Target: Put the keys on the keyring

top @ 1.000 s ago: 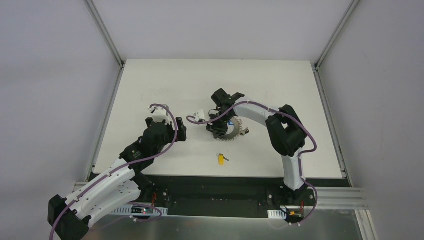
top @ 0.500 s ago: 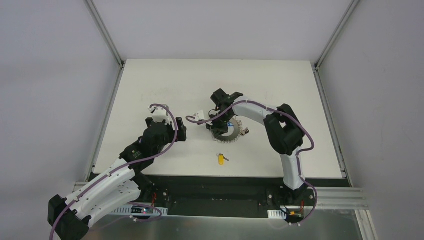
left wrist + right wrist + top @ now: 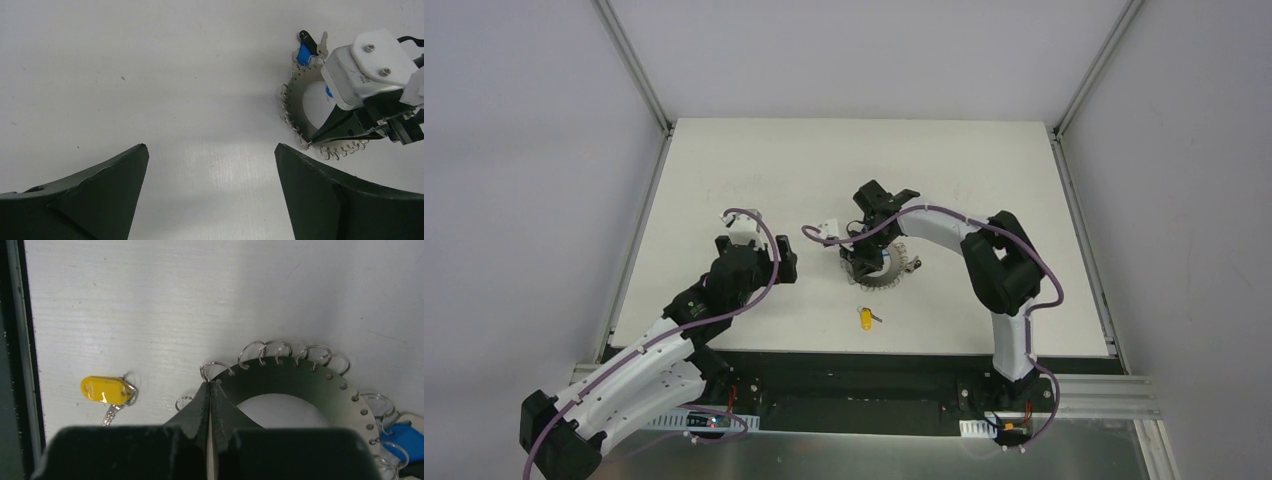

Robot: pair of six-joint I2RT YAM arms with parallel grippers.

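Observation:
The keyring [image 3: 890, 270] [image 3: 294, 100] lies mid-table, a flat silvery ring fringed with small wire loops. My right gripper [image 3: 861, 266] [image 3: 211, 384] is shut on its rim [image 3: 300, 382] beside one loop, and its black fingertips [image 3: 320, 136] show in the left wrist view. A yellow-headed key [image 3: 865, 318] [image 3: 102, 390] lies loose on the table nearer the arm bases. A blue-headed key [image 3: 303, 53] [image 3: 407, 440] sits at the ring's far edge. My left gripper [image 3: 762, 248] [image 3: 210, 146] hovers open to the ring's left, with nothing between its jaws.
A black tag [image 3: 306, 38] and a bare silver key [image 3: 322, 44] lie next to the blue key. The table's near edge and dark rail [image 3: 14, 340] run just beyond the yellow key. White table [image 3: 754, 170] stretches behind both arms.
My right gripper's jaws have closed onto the keyring's rim, and its wrist has shifted slightly right. The left arm and the yellow key have not moved.

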